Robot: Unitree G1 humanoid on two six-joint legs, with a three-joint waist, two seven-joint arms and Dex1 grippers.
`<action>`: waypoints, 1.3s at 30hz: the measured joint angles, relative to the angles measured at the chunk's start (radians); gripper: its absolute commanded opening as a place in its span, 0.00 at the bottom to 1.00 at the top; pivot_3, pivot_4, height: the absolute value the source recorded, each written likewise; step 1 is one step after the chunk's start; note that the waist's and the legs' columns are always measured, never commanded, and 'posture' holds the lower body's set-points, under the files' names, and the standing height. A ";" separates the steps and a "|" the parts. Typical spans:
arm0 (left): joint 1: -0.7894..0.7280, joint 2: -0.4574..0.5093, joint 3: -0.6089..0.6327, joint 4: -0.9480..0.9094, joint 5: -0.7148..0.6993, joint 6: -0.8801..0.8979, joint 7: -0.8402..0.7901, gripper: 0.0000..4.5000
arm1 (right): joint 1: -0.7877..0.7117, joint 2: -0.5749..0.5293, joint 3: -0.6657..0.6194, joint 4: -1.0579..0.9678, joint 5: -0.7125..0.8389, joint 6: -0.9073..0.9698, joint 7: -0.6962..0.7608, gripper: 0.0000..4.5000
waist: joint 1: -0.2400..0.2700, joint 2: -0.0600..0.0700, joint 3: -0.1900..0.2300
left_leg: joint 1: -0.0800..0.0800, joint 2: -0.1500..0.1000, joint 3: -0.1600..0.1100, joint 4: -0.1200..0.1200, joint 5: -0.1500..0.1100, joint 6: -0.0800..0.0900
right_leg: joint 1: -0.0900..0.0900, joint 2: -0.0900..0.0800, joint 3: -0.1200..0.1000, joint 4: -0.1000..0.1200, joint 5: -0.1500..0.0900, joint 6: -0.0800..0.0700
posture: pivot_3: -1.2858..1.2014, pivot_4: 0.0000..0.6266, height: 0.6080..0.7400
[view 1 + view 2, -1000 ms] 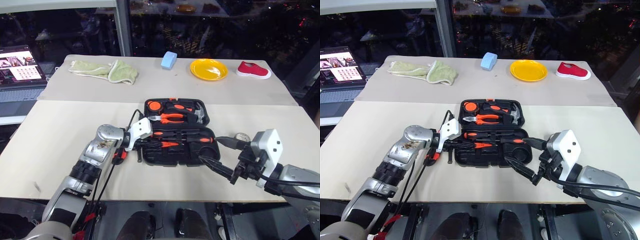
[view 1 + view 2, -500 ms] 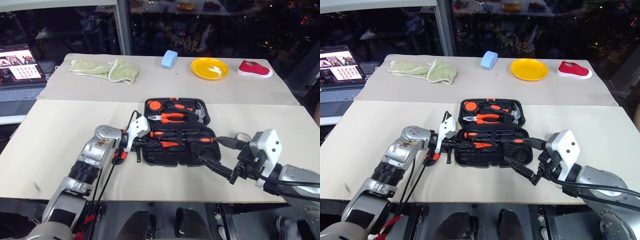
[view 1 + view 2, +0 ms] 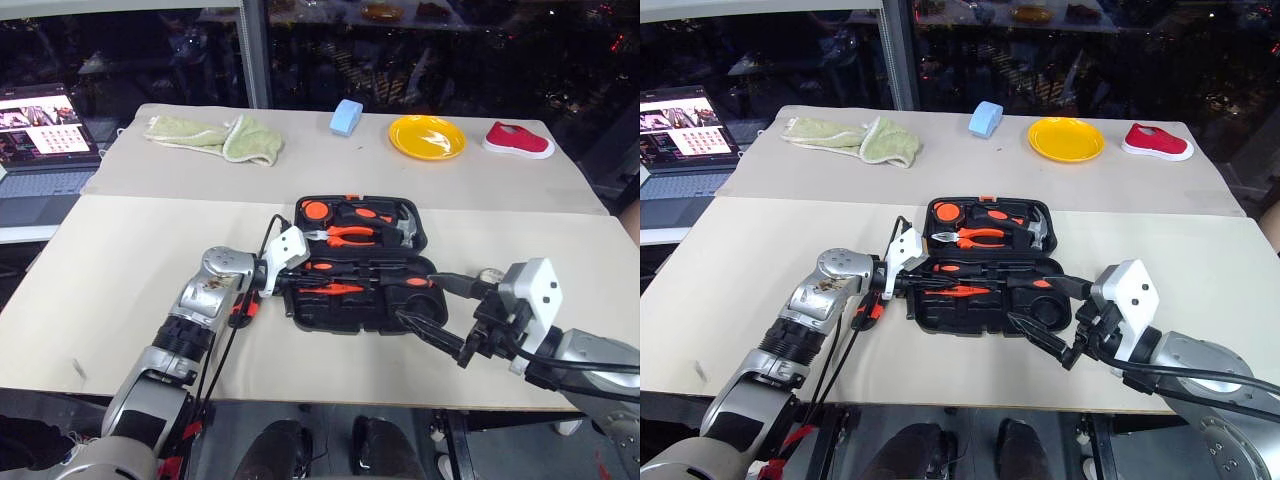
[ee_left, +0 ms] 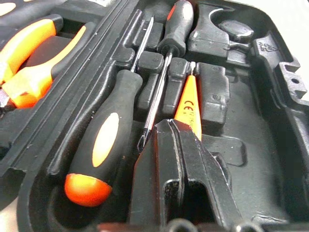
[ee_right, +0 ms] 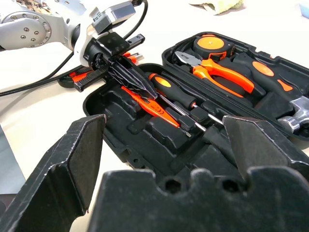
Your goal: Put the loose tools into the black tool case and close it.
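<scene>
The black moulded plastic tool case (image 3: 358, 270) lies open on the beige table (image 3: 120, 260). At the case's left end, the left gripper (image 5: 137, 84) has its fingers pressed together over the slim all-orange tester screwdriver (image 4: 187, 104), which lies in a recess beside two black-and-orange-handled screwdrivers (image 4: 104, 137). At the case's right front corner, the right gripper (image 3: 432, 310) hovers with fingers spread wide, empty.

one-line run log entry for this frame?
left gripper: shut on tester screwdriver | right gripper: open, empty | tool case: open
</scene>
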 measured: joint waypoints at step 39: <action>-0.014 0.523 0.197 -0.601 -0.425 1.298 0.515 0.99 | -0.291 0.052 0.242 0.203 -0.117 -0.098 0.291 1.00 | -0.028 -0.003 0.005 | -0.004 -0.002 -0.001 -0.011 0.006 -0.016 | -0.014 0.002 -0.005 0.005 -0.001 -0.004 | 0.52 0.24 0.94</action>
